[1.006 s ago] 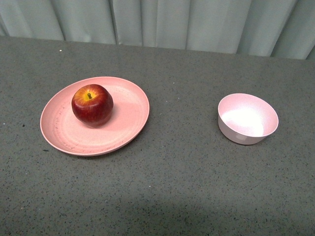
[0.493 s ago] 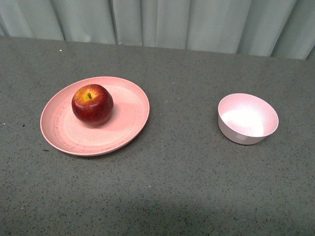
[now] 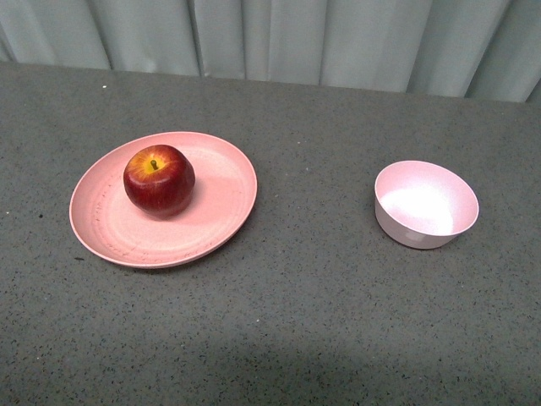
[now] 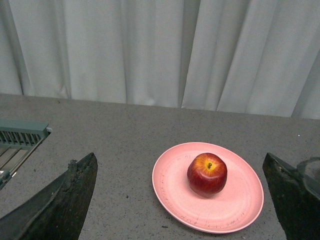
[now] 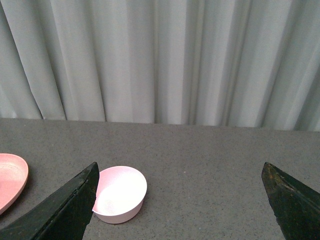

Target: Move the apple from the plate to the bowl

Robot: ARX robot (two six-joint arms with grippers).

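The dark-red apple [image 3: 159, 179] sits upright on the salmon-pink plate [image 3: 215, 216] at the table's left in the front view. The pale pink bowl [image 3: 425, 204] stands empty at the right. Neither arm shows in the front view. In the left wrist view the apple [image 4: 207, 174] and plate [image 4: 175, 192] lie ahead of my open left gripper [image 4: 180, 200], well apart from its fingers [image 4: 65, 200]. In the right wrist view the bowl [image 5: 122, 192] sits beside one finger of my open, empty right gripper [image 5: 180, 200], and the plate's edge [image 5: 12, 180] shows.
The grey speckled table [image 3: 321, 321] is backed by a pale curtain [image 3: 296, 38] along its far edge. A grey-green slatted fixture [image 4: 20, 135] shows at the table's side in the left wrist view.
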